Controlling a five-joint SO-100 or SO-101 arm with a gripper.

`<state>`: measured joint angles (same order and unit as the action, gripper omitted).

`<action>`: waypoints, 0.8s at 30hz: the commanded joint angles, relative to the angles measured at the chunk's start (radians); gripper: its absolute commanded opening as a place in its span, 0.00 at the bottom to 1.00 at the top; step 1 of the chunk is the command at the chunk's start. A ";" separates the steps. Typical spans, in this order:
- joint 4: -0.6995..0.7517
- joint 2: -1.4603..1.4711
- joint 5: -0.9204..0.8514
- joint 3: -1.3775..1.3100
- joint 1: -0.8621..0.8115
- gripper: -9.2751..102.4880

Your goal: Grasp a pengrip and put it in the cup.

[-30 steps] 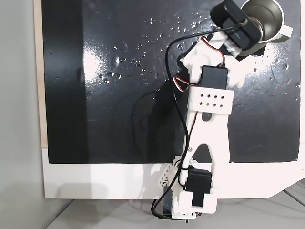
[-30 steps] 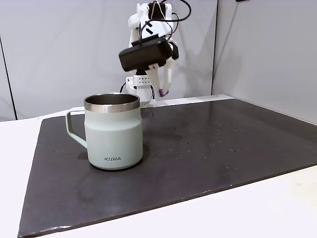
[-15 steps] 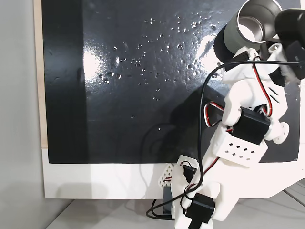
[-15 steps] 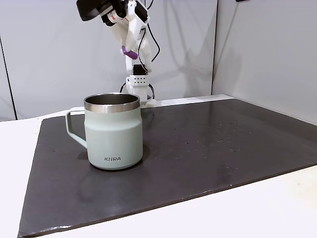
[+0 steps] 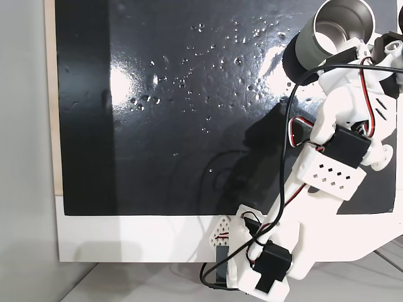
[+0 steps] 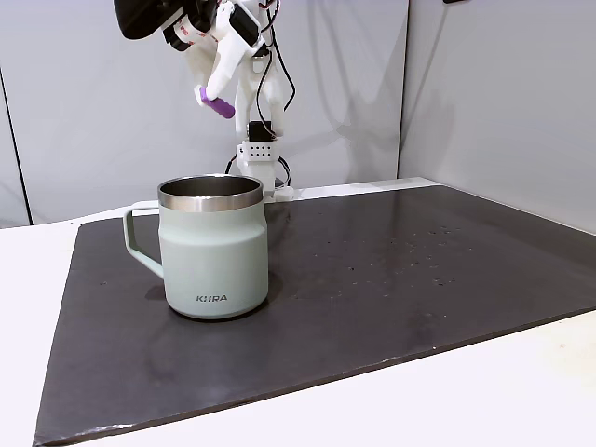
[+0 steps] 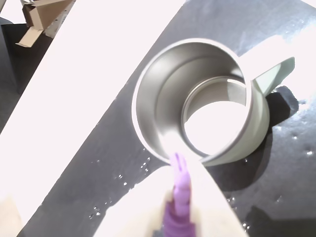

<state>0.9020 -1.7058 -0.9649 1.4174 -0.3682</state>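
The light-purple pengrip [image 6: 215, 102] hangs high in the air, tilted, with my gripper [image 6: 210, 95] shut on it. It is above and a little behind the cup [image 6: 212, 251] in a fixed view from the side. The cup is a sage-grey mug with a handle on its left, and it stands upright on the black mat. In the wrist view the pengrip [image 7: 180, 197] sticks out between my blurred white fingers [image 7: 210, 197], its tip over the cup's near rim. The cup's steel inside [image 7: 158, 98] looks bare. From above, the cup [image 5: 306, 45] stands at the mat's top right corner.
The black mat [image 5: 189, 107] covers most of the white table, with water-like specks on it. My arm [image 5: 334, 151] stretches up the right side from its base [image 5: 264, 264]. A cardboard piece [image 7: 39, 19] lies off the mat in the wrist view.
My arm swung from the mat's middle towards the cup and rose, carrying the pengrip up and leftwards in the side view. The cup has not moved.
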 commanded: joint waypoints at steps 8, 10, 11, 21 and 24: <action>-0.130 0.146 0.012 -0.098 -0.067 0.08; -0.127 0.175 0.021 -0.132 -0.074 0.08; -0.112 0.193 0.031 -0.163 -0.077 0.08; 0.169 0.370 0.138 -0.529 -0.074 0.08; 0.192 0.393 0.143 -0.577 -0.071 0.08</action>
<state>1.0891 -1.3116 -0.8345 0.9526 -0.4372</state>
